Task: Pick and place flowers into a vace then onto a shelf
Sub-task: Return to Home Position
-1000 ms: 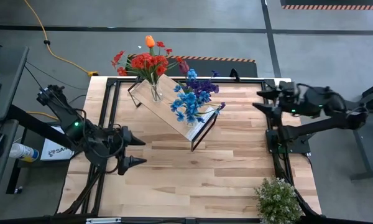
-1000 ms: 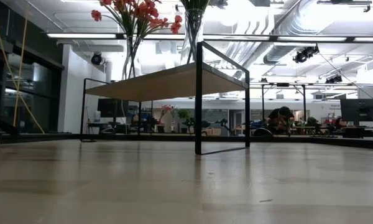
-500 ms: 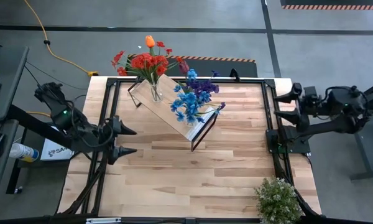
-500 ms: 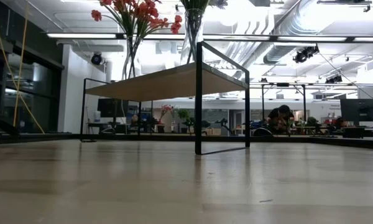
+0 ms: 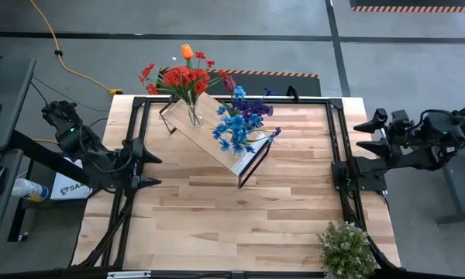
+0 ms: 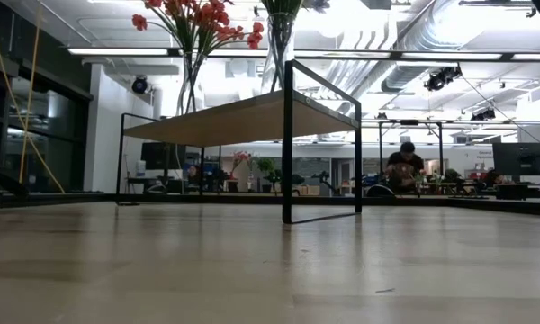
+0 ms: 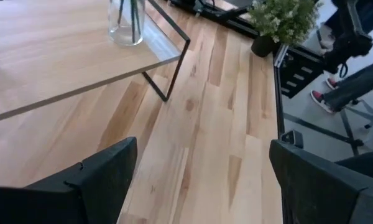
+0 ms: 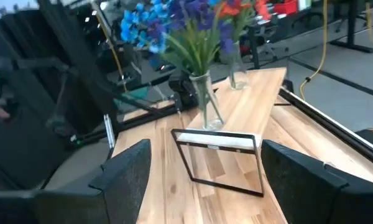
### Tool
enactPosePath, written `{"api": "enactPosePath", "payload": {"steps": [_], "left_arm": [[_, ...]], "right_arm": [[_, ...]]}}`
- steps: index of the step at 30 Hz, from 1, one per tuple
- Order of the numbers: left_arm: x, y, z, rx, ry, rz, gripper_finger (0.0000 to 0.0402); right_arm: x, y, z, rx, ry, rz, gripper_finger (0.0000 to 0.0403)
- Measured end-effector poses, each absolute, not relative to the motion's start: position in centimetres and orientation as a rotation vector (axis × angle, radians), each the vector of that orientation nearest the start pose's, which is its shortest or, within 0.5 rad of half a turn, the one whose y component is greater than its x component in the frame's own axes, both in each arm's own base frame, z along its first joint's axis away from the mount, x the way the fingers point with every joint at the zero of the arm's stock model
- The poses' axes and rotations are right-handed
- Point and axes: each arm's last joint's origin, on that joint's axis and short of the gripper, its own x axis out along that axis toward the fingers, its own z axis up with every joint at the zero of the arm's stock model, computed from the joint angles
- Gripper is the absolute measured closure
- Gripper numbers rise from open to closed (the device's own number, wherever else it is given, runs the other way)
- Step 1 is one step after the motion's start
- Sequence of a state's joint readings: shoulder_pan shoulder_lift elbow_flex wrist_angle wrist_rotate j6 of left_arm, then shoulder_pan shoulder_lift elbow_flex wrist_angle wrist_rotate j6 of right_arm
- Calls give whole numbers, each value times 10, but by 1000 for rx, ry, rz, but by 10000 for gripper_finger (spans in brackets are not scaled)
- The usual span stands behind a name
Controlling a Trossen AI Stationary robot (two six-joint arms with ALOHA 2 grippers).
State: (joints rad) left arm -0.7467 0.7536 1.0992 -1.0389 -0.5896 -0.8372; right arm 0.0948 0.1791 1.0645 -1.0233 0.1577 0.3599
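The wooden worktop [image 5: 217,225] carries the shelf [image 5: 211,130], which is set at a slant toward the far side. The left tool [image 5: 155,172] hangs at the worktop's left edge, fingers spread wide and empty. The right tool [image 5: 363,136] sits just past the right edge, also spread, gripping nothing. On the shelf, red flowers [image 5: 184,77] fill the far vase [image 5: 194,116] and blue flowers [image 5: 236,124] fill the near vase [image 5: 241,153]. A bushy plant [image 5: 346,248] stands at the near right corner.

Grey floor [image 5: 418,46] — o/h strip lights [image 6: 117,51]
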Motion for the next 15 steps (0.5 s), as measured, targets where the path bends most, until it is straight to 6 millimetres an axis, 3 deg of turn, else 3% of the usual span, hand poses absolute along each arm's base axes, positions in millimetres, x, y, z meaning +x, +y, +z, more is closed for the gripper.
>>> {"api": "enactPosePath", "payload": {"steps": [10,15], "left_arm": [[78,-49,324,-488,448,97,2],[74,-45,303,-529,363,46,2]], "right_arm": [[-76,-10,350,362,-8,-95,109],[-78,-7,341,408,55,-128,109]]}}
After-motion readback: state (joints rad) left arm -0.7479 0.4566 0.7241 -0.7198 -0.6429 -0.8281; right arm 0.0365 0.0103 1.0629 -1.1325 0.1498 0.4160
